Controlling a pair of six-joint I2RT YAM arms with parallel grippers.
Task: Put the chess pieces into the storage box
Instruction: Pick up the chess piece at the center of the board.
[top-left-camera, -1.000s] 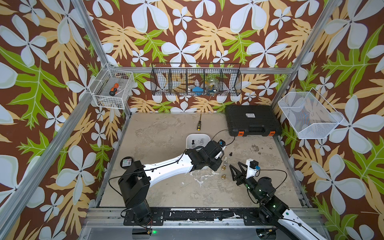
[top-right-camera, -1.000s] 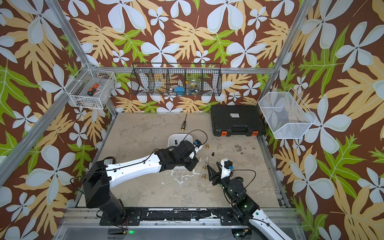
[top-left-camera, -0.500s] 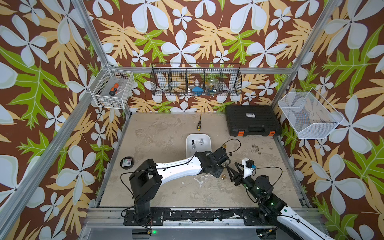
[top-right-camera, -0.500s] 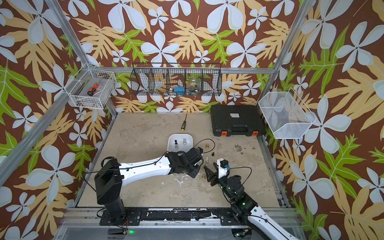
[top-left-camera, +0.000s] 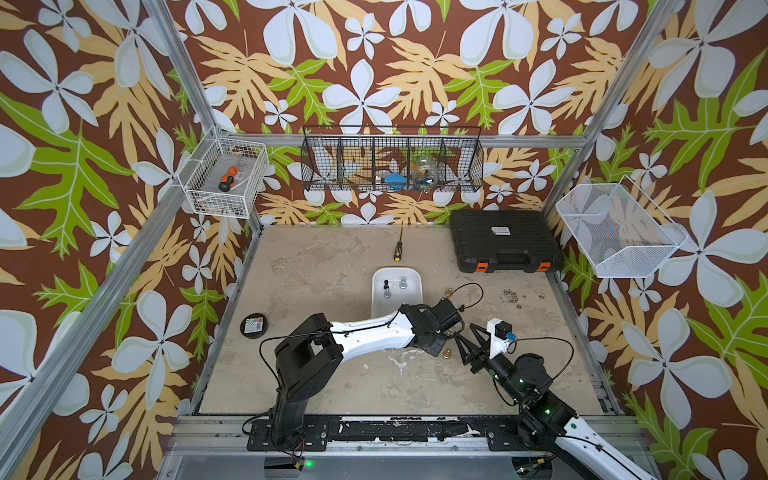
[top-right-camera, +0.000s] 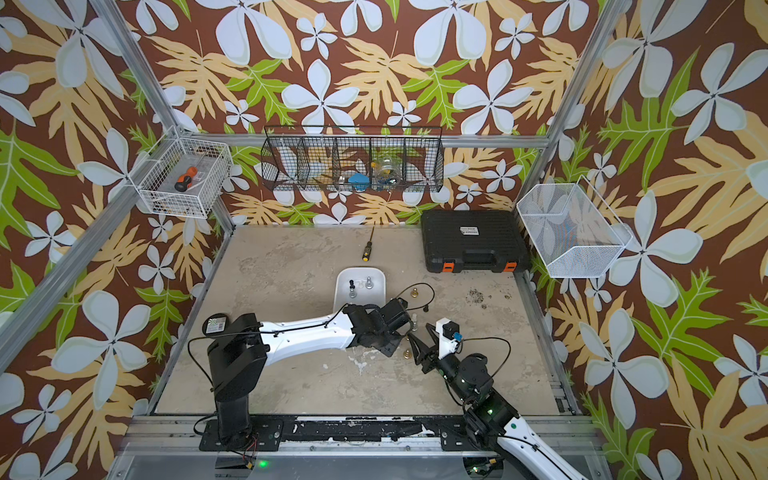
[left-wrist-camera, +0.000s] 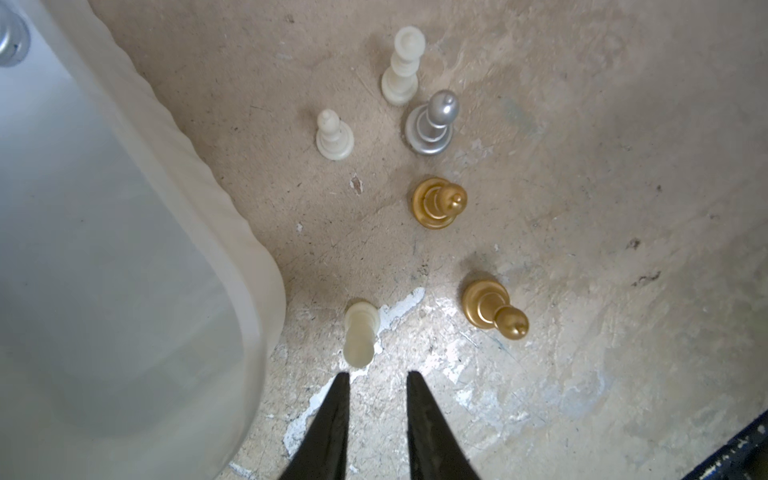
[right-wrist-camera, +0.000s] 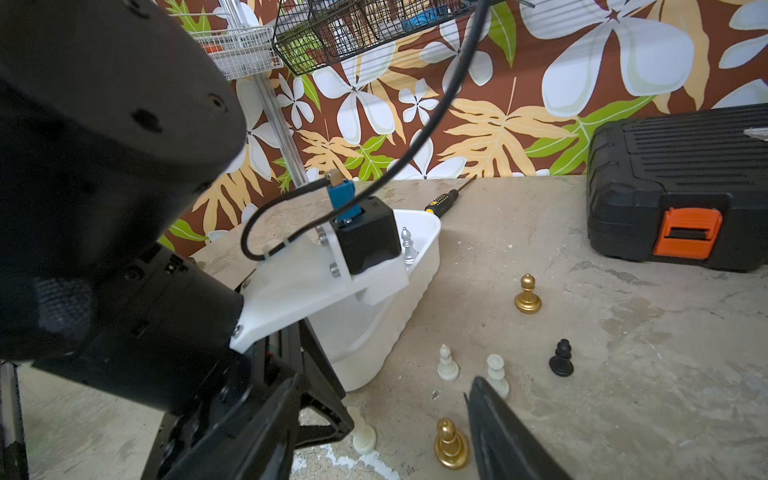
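change: a second ago the left claw (left-wrist-camera: 376, 376) was higher and its arm hid more of the storage box (top-left-camera: 398, 306). Now the claw is lower, past the box's near right corner, and the arm still hides the box's near end.
left claw: low over the desk (top-left-camera: 415, 386), tips a little apart, nothing between them. A cream piece (left-wrist-camera: 360, 332) stands just ahead of the tips.
right claw (right-wrist-camera: 386, 386): spread wide, holding nothing. A gold piece (right-wrist-camera: 451, 442) stands on the desk below its fingers.
chess pieces (left-wrist-camera: 439, 203): the loose ones are upright on round bases, long axis vertical. They are grouped off the box's near right corner, toward the desk's right edge.
storage box: mid-desk, long sides running from far edge to near edge. It holds a black piece (top-left-camera: 386, 286) and two silver pieces (top-left-camera: 402, 284), all standing.
black case (top-left-camera: 505, 241): far right corner, shut.
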